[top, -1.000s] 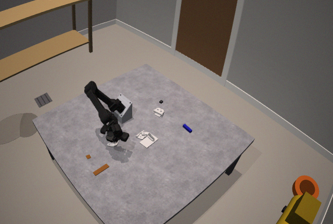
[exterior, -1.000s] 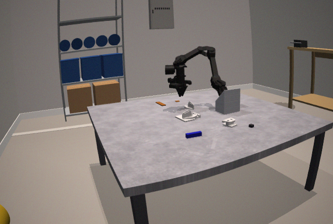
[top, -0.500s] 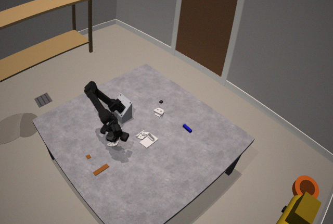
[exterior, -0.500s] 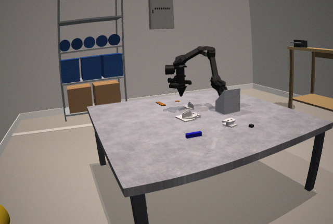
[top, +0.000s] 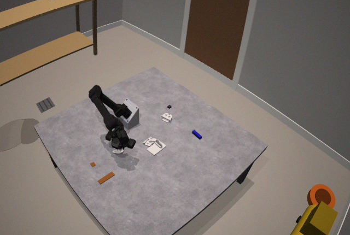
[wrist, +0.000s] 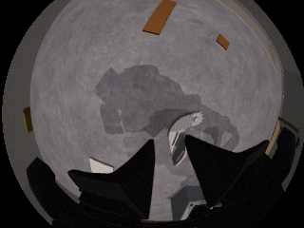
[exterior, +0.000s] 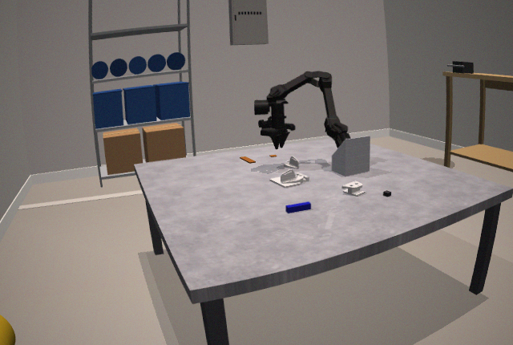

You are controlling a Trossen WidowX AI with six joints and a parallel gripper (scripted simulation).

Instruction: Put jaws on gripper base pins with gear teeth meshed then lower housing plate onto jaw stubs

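My gripper (exterior: 278, 147) (wrist: 169, 141) is partly open and empty, pointing down in the air above the loose jaw. The loose white jaw (top: 118, 151) (exterior: 294, 162) (wrist: 178, 151) lies on the table, its toothed end away from the fingers in the wrist view. The white gripper base (top: 155, 149) (exterior: 278, 180) (wrist: 99, 166) carries the other jaw (top: 158, 143) (exterior: 287, 176); whether that jaw is fully down on its pin is too small to tell. The white housing plate (top: 167, 117) (exterior: 353, 187) stands apart on the table. In the top view the arm hides the fingertips.
A grey sloped block (top: 133, 119) (exterior: 352, 159) (wrist: 180, 203) stands beside the arm. An orange strip (top: 105, 177) (exterior: 248, 160) (wrist: 160, 18) and small orange square (top: 92, 164) (exterior: 272, 155) (wrist: 223, 42) lie flat. A blue bar (top: 197, 134) (exterior: 298, 207) and black cube (top: 169, 106) (exterior: 386, 193) lie farther off.
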